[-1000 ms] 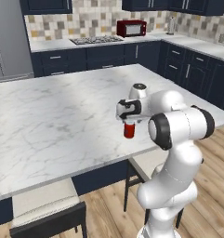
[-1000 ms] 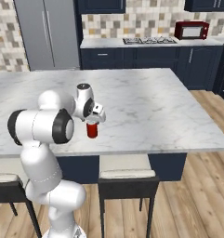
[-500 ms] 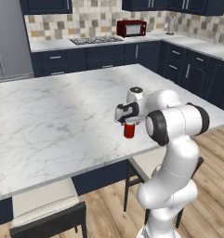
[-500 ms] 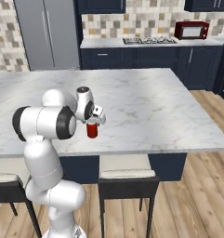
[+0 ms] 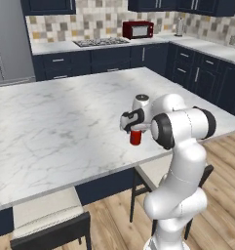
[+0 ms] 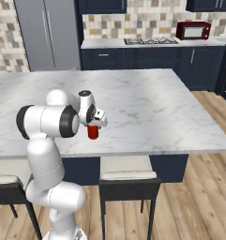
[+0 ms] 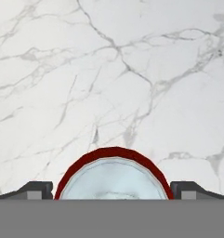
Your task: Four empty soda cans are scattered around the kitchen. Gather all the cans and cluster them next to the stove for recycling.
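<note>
The end effector [image 7: 112,189] pinches a red soda can [image 5: 135,137] upright, directly below it, near the tabletop [image 5: 65,122] front edge — the stove [image 5: 100,42] lies far beyond the opposite edge.

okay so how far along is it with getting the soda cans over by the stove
Early. Done: nothing visible yet; no cans show beside the stove on the far counter. In hand: the gripper is over one red soda can at the near edge of the marble island, a fingertip on either side of its silvery top; whether it is gripped or lifted is unclear. Left: carrying this can across, then the others.
</note>
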Motion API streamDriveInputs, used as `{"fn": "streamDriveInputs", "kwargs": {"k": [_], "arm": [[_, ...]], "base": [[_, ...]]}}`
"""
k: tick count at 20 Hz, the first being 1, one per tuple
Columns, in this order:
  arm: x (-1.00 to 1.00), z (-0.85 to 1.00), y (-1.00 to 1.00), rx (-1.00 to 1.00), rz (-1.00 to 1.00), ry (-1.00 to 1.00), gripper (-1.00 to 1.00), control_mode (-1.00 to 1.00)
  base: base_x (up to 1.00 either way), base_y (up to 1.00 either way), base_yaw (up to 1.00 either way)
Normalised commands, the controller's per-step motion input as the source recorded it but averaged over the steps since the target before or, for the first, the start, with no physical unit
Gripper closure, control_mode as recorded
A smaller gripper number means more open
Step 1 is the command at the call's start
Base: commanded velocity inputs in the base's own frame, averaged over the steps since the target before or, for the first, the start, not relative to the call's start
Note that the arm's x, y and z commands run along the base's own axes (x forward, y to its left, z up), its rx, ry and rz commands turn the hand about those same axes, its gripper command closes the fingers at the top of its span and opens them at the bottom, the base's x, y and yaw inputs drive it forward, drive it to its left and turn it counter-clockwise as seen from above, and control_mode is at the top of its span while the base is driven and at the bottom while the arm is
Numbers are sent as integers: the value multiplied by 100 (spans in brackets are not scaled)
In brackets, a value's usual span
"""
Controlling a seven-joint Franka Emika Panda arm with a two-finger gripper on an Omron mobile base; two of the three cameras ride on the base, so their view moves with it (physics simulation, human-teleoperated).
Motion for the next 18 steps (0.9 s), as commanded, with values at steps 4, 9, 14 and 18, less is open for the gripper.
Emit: {"fn": "streamDriveInputs", "kwargs": {"k": [4, 9, 14, 18], "arm": [[0, -13, 0, 0, 0, 0, -100, -100], [1, -12, 1, 0, 0, 0, 100, -100], [-4, -5, 3, 0, -3, 4, 100, -100], [-26, 31, 1, 1, -13, 6, 100, -100]], "base": [[0, 0, 0], [0, 0, 0], [0, 0, 0], [0, 0, 0]]}}
